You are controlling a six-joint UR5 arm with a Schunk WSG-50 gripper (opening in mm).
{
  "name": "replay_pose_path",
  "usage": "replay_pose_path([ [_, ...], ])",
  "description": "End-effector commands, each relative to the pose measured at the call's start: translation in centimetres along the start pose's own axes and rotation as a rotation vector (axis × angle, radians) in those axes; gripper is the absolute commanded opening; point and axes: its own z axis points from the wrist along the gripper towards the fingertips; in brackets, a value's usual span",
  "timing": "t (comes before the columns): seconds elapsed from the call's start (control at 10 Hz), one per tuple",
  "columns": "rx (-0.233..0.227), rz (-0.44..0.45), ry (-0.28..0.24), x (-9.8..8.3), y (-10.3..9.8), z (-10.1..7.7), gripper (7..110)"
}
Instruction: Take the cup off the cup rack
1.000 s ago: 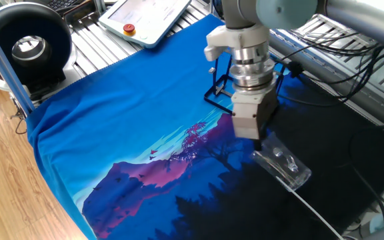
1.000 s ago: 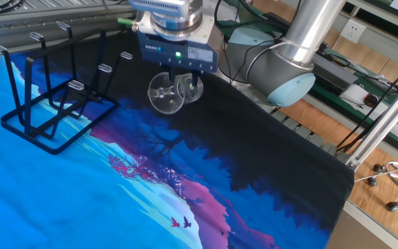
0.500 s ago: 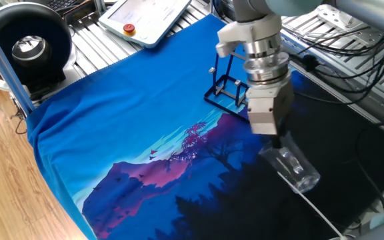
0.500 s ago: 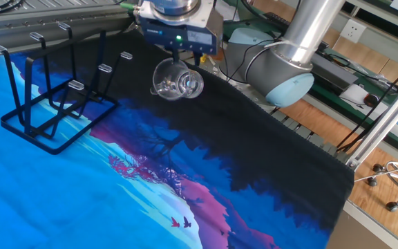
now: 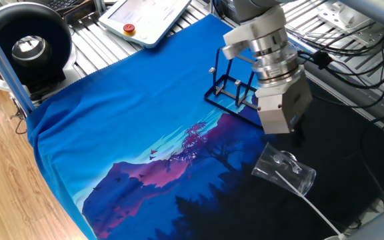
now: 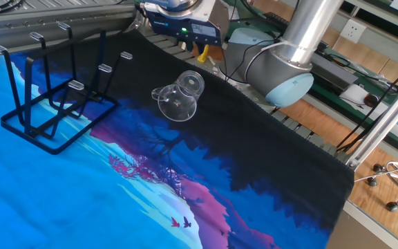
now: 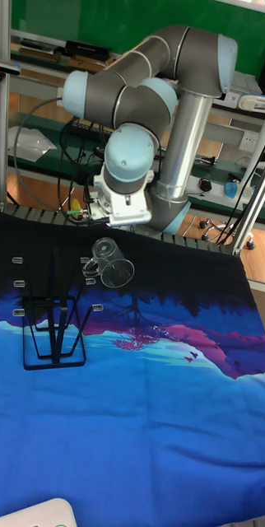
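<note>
Grey and silver, the end effector (image 5: pixel 291 130) hangs above the dark part of the cloth, and it holds nothing; whether its jaws stand wide or narrow cannot be told, since its own body hides the fingertips in all three views. In the other fixed view only its lower housing shows at the top edge, with a small green light on it.

Just below and beside it lies the cup (image 5: pixel 285 171), clear and tipped on its side on the black area of the cloth (image 5: pixel 132 107) (its round base and open mouth both show through the clear wall). In the other fixed view the cup (image 6: pixel 179 97) rests apart from the end effector, and in the tall fixed view the cup (image 7: pixel 112 262) lies under the arm's wrist.

Away from the cup stands the cup rack (image 5: pixel 232 97), a black wire stand with thin upright pegs, set on the blue part of the cloth. In the other fixed view the cup rack (image 6: pixel 54 104) is well apart from the cup, and its pegs are bare. The cloth, printed with blue sky, purple hills and black trees, covers the table (image 5: pixel 95 50).
</note>
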Motion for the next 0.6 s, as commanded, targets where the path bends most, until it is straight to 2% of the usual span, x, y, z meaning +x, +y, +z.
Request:
replay_pose_path([
  [0.0, 0.026, 0.035, -0.060, -2.4, 0.4, -1.4, 22],
  [0.2, 0.067, 0.054, -0.138, -5.5, 0.9, -3.2, 22],
  [0.4, 0.128, 0.075, -0.264, -9.2, 0.2, -5.7, 22],
  [0.5, 0.153, 0.072, -0.313, -10.5, -0.4, -6.7, 22],
])
